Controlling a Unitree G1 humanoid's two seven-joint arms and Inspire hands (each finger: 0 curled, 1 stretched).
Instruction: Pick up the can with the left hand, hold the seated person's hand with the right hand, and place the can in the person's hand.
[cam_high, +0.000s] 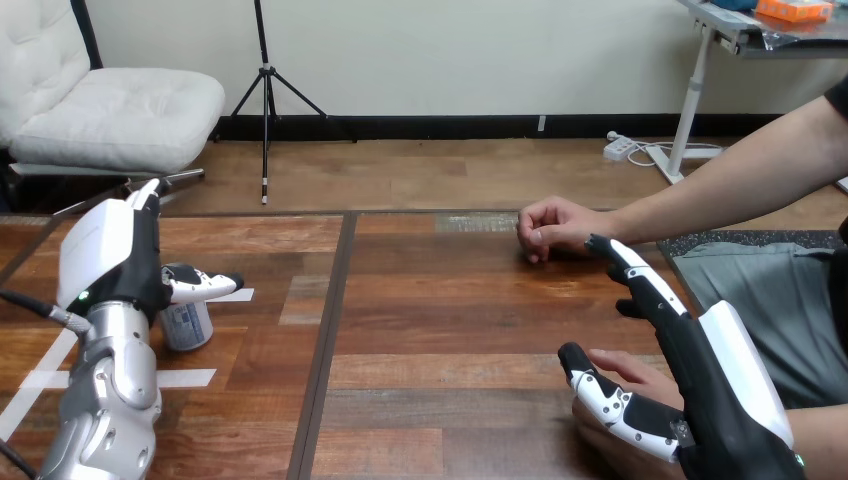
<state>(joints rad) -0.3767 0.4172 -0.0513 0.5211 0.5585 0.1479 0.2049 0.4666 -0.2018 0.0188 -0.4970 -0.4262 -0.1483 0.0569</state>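
We see the can (188, 325) standing upright on the wooden table (430, 330), at about eight o'clock from the table's middle. Our left hand (110, 250) is just beside it at its nine o'clock, back turned toward us. The fingers point straight away toward twelve o'clock and the thumb reaches out over the can's top toward three o'clock. We cannot tell whether the palm or thumb touches the can, and nothing is curled round it.

Strips of white tape (185, 378) lie on the wood at the can's six o'clock.

At four o'clock from the table's middle, our right hand (720, 390) is spread wide, fingers straight toward eleven o'clock and thumb toward nine. The person's near hand (635, 372) lies in the gap between them, and we see no grip on it.

The person's far hand (552, 228) rests as a loose fist at one o'clock, apart from ours.
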